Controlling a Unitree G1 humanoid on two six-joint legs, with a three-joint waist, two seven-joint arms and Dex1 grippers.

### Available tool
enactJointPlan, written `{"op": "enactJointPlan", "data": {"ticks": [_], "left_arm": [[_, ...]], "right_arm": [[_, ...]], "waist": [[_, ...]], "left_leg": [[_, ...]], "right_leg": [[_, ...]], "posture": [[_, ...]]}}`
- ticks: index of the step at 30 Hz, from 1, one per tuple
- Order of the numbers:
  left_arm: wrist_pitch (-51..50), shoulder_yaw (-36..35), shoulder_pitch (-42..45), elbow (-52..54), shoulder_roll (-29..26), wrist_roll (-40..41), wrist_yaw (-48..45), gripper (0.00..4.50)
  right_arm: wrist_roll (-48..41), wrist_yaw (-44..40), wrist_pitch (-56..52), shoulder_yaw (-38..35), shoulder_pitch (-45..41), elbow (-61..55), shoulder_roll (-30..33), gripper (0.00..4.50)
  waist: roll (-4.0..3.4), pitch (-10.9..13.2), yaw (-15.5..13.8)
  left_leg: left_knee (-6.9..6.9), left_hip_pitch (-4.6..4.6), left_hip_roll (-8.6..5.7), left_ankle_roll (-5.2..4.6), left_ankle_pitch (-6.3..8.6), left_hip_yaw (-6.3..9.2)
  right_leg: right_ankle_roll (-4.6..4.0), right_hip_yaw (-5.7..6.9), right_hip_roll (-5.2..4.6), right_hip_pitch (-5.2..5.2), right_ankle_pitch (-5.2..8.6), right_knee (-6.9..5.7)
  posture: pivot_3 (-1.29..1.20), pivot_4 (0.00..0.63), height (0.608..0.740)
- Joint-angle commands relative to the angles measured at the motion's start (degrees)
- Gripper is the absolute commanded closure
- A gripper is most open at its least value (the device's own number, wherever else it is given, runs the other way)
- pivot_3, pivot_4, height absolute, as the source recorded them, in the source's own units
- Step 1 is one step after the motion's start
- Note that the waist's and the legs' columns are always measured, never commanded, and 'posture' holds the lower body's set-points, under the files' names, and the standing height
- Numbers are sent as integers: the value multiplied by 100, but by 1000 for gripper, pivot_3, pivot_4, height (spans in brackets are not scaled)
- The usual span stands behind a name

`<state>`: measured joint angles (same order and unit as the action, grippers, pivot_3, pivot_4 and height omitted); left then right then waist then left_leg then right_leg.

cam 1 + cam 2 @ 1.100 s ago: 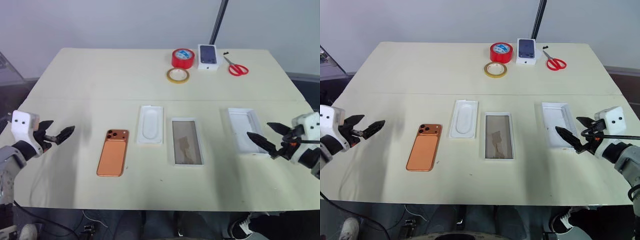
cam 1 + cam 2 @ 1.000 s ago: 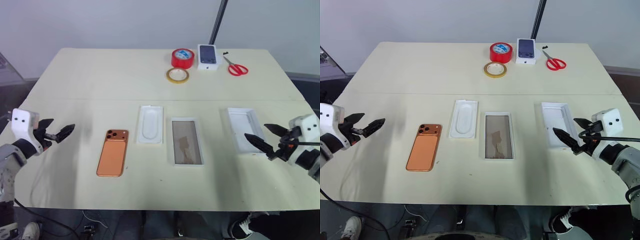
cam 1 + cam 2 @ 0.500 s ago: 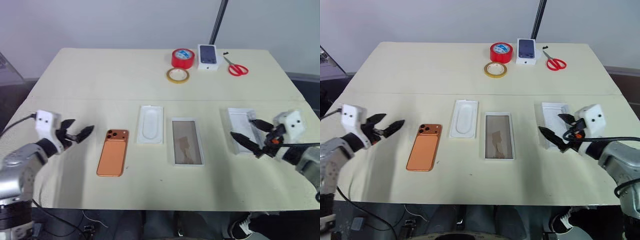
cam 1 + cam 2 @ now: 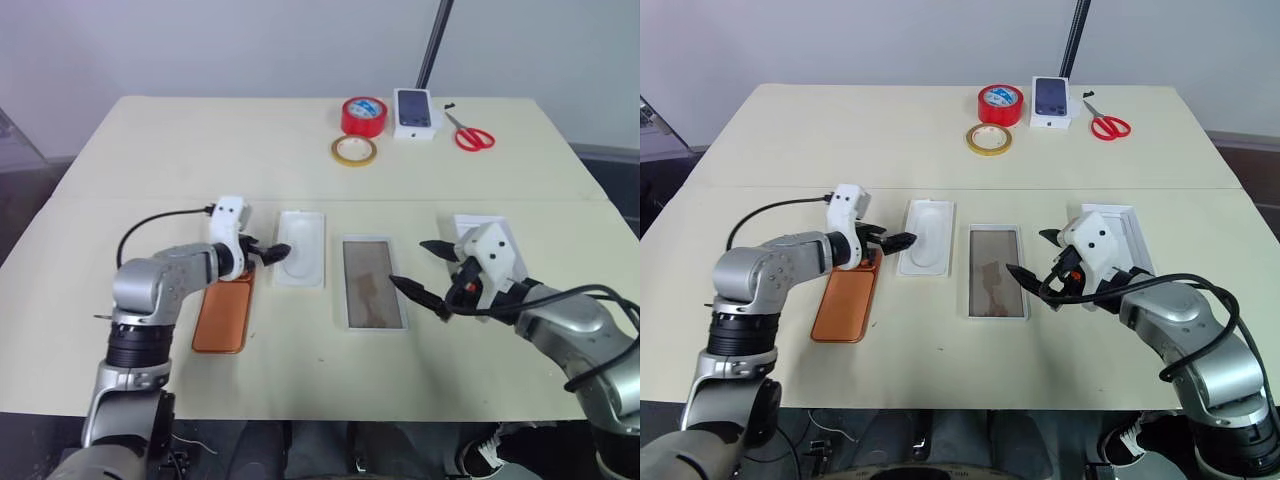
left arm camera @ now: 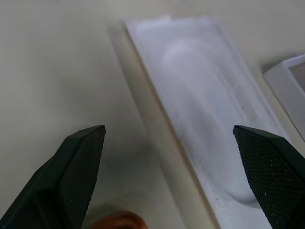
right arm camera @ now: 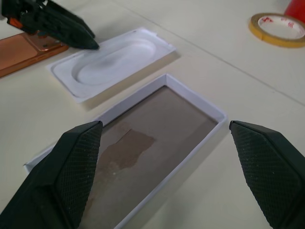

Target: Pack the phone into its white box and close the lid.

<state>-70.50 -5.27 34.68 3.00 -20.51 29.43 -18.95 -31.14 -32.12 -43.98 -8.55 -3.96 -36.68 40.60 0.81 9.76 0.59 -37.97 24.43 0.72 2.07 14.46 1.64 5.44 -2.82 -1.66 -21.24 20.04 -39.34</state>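
bright, even; wrist views perhaps soft

A bare test or lab room: a plain cream tabletop [image 4: 150, 140] against a blank grey wall [image 4: 200, 45], with tape rolls [image 4: 364, 116] and scissors [image 4: 474, 136] laid out.

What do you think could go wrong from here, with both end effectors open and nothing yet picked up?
1. The left end effector hovers open between the phone and the white insert; it may nudge or grab the insert instead of the phone.
2. The right end effector, open beside the white box, could push the light base askew.
3. The lid lies partly under the right arm, which could sweep it sideways.
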Motion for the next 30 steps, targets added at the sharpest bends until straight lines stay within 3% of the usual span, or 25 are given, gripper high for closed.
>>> {"op": "enactJointPlan", "data": {"ticks": [1,4,7,14,19,22,29,30], "left_arm": [[-522,-200,189,-88,273,188,108,0],[-823,-456,304,-173,557,286,159,0],[-959,-609,372,-221,686,267,209,778],[-950,-784,423,-267,792,186,340,4302],[-1020,-1004,411,-228,898,235,474,4412],[-1067,-1248,436,-187,971,313,541,4500],[-1221,-1918,589,-125,1024,474,730,4500],[-1242,-1995,616,-108,1024,479,774,4500]], "right_arm": [[-133,57,-68,-84,48,-479,17,37],[19,-110,-69,147,100,-620,303,37],[369,-413,43,573,177,-754,837,0],[987,-1065,238,1721,-276,-637,1486,0],[1478,-1456,516,2401,-585,-323,1571,0],[1705,-1646,645,2790,-880,21,1396,772],[2279,-1899,1063,3321,-1381,539,1024,4281],[2314,-1914,1069,3358,-1442,568,943,4472]], "waist": [[0,0,-9],[2,-1,-15],[2,-2,-14],[7,1,3],[8,1,2],[8,1,4],[8,1,4],[8,1,5]], "left_leg": [[-1,-1,-1,0,0,1],[-3,-1,-6,1,0,0],[-4,-2,-8,1,-1,4],[-4,-2,-4,2,-1,3],[-4,-1,-3,3,-1,4],[-5,-1,-4,3,-2,4],[-5,-1,-2,6,-3,4],[-6,-1,-2,7,-4,5]], "right_leg": [[0,0,-1,2,0,0],[1,0,-4,4,0,1],[1,1,-3,7,1,3],[1,1,-3,3,1,3],[1,1,-6,4,1,4],[1,1,-7,4,0,4],[1,2,-8,1,0,3],[1,3,-8,1,0,3]], "posture": [[0,150,717],[0,150,717],[0,150,717],[0,150,717],[0,150,717],[0,150,717],[0,150,717],[0,150,717]]}}
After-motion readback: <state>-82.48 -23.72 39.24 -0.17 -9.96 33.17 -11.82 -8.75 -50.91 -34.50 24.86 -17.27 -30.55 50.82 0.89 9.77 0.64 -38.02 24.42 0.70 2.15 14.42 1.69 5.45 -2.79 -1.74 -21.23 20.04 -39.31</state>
